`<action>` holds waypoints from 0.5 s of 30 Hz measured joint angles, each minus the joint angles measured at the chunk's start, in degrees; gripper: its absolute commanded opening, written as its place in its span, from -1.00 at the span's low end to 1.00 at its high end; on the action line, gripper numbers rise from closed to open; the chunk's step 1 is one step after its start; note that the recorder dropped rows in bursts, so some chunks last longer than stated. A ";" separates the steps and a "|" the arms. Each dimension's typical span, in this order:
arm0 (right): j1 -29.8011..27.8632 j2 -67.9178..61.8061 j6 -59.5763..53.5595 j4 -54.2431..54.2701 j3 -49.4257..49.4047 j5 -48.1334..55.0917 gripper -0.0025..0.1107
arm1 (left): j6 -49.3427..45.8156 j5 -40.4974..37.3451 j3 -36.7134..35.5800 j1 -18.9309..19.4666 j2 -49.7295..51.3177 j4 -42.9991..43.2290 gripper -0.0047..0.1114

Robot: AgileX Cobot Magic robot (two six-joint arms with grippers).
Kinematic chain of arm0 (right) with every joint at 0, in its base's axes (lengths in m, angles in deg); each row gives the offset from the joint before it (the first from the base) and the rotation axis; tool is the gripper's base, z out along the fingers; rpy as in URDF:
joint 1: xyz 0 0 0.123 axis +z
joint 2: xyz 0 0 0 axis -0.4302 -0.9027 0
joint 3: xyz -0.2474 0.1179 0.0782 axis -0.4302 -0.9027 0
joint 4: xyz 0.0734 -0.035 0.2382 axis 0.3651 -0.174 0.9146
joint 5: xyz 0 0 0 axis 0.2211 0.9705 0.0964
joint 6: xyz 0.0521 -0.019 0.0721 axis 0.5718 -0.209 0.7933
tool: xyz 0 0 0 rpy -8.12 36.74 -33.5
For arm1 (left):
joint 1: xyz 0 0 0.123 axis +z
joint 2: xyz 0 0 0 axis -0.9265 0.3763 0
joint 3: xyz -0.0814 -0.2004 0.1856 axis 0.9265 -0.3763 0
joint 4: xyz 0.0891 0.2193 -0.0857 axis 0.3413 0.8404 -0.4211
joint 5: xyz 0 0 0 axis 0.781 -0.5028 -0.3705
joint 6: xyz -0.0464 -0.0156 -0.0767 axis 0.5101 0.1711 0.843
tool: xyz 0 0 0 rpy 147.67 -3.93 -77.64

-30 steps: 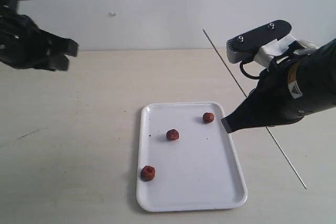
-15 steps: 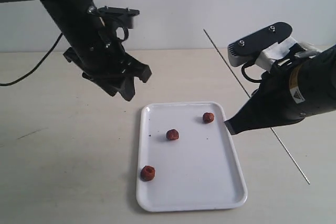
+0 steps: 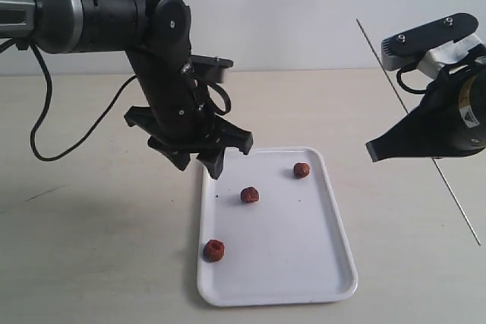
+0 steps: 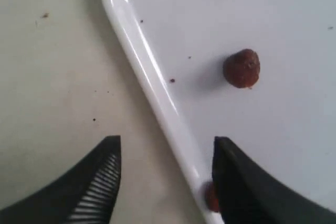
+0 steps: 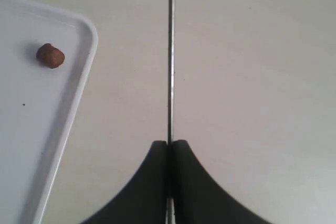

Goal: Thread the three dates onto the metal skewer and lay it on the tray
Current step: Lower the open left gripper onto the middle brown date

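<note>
Your left pincer (image 3: 199, 161) has swung in from the far left within the last second. It now hangs over the far left corner of the tray (image 3: 345, 263), its fingers spread apart and empty. In its wrist view they straddle the tray's rim, with one date (image 4: 241, 68) lying just ahead on the white surface.

Meanwhile your right pincer (image 3: 372, 149) has drawn back to the right, clear of the tray, with its fingers pressed together on the skewer (image 3: 456, 202). The skewer slants steeply beside the tray; whether its lower tip touches the tabletop (image 3: 91, 248) you cannot tell.

The three dates (image 3: 250, 195) haven't budged: all lie loose on the tray, apart from one another, none threaded.

So the skewer is in hand and out of the way. I'd judge your next job is to bring the left pincer down over the middle date, the closest one, and pick it up.
</note>
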 measured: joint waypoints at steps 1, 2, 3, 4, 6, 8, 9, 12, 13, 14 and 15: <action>-0.14 0.00 0.00 0.00 0.00 0.00 -0.96 | 0.56 0.80 0.00 -0.12 0.23 -0.55 -0.01; -0.14 0.00 0.00 0.00 0.00 -0.11 -0.96 | 0.66 1.84 0.00 -0.21 0.23 -1.46 -0.01; -0.14 0.00 0.00 0.00 0.00 -0.33 -0.96 | 0.29 3.01 0.00 -0.36 0.23 -2.78 -0.01; -0.14 0.00 0.00 0.00 0.00 -0.45 -0.96 | -0.35 4.35 0.00 -0.65 0.23 -4.36 -0.01; -0.14 0.00 0.00 0.00 0.00 -0.82 -0.96 | -1.13 6.92 0.02 -1.44 0.23 -7.46 -0.01; -0.14 0.00 0.00 0.00 0.00 -0.93 -0.96 | -1.23 8.79 0.02 -2.27 0.46 -9.31 -0.01; -0.14 0.00 0.00 0.00 0.00 -0.93 -0.96 | -0.80 9.53 0.12 -2.77 0.74 -9.61 -0.01; -0.14 0.00 0.00 0.00 0.00 -1.04 -0.96 | 2.01 10.70 0.23 -3.90 2.54 -9.73 -0.01; -0.14 0.00 0.00 0.12 0.00 -1.11 -0.96 | 2.29 10.86 0.23 -3.90 3.08 -9.73 -0.01; -0.14 0.00 0.00 0.22 0.00 -1.16 -0.96 | 2.60 11.14 0.23 -3.90 3.59 -9.73 -0.01; -0.14 0.00 0.00 0.50 0.00 -1.27 -0.96 | 3.53 11.37 0.23 -3.90 4.30 -9.73 -0.01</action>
